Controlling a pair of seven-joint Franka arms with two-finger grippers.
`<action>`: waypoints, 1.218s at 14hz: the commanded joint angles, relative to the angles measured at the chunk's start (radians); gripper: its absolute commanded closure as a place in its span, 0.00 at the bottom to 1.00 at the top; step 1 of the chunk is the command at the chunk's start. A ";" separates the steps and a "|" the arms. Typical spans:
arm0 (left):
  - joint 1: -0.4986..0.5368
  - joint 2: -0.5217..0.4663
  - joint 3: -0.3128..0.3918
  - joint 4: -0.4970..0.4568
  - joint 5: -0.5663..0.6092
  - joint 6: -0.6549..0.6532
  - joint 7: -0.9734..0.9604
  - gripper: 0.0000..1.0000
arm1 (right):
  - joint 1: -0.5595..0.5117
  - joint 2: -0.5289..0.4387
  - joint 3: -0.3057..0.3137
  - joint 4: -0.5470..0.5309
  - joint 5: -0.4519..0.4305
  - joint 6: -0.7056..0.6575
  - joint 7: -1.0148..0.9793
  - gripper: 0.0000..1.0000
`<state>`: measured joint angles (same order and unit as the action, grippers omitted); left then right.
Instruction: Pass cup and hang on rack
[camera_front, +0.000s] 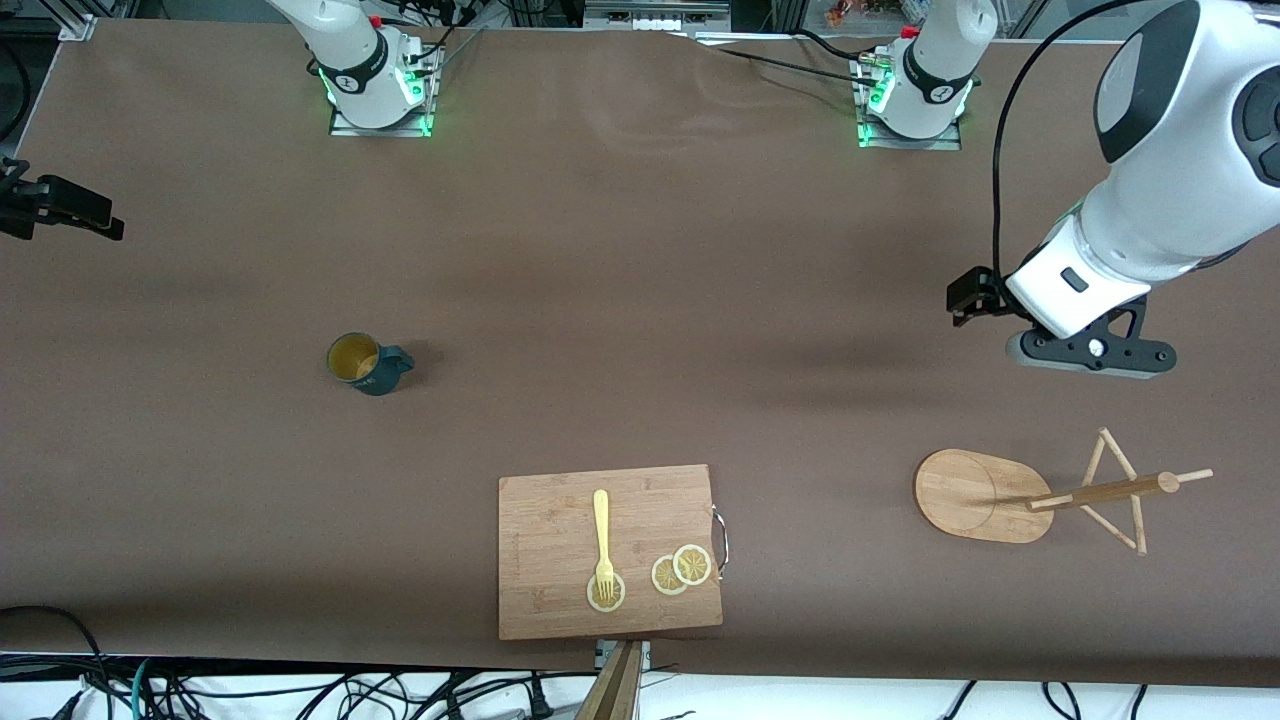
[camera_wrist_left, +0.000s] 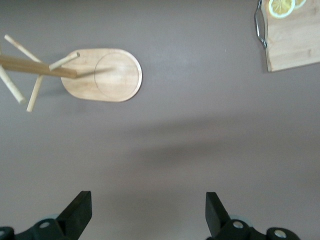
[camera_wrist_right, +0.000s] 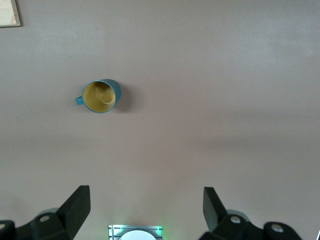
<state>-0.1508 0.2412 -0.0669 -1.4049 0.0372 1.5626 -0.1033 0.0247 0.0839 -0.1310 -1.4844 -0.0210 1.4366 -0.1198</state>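
Note:
The cup is a dark teal mug with a yellowish inside. It stands upright on the table toward the right arm's end and also shows in the right wrist view. The rack is a bamboo mug tree on an oval base, toward the left arm's end; it also shows in the left wrist view. My left gripper is open and empty, up over bare table beside the rack. My right gripper is open and empty, high over the table between its base and the cup.
A wooden cutting board lies near the table's front edge, with a yellow fork and lemon slices on it. Its corner shows in the left wrist view. The black thing sticking in at the right arm's end is my right gripper.

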 joint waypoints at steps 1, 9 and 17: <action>0.007 -0.125 -0.002 -0.177 0.013 0.102 0.051 0.00 | -0.009 -0.006 0.010 -0.005 -0.005 0.001 0.011 0.00; 0.051 -0.230 -0.007 -0.278 -0.011 0.101 0.085 0.00 | -0.009 -0.007 0.011 -0.005 -0.005 0.001 0.009 0.00; 0.051 -0.221 -0.004 -0.223 -0.016 0.077 0.076 0.00 | -0.008 -0.006 0.011 -0.005 -0.005 0.004 0.011 0.00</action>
<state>-0.1083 0.0177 -0.0670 -1.6470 0.0362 1.6636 -0.0465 0.0248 0.0842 -0.1304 -1.4845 -0.0210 1.4372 -0.1198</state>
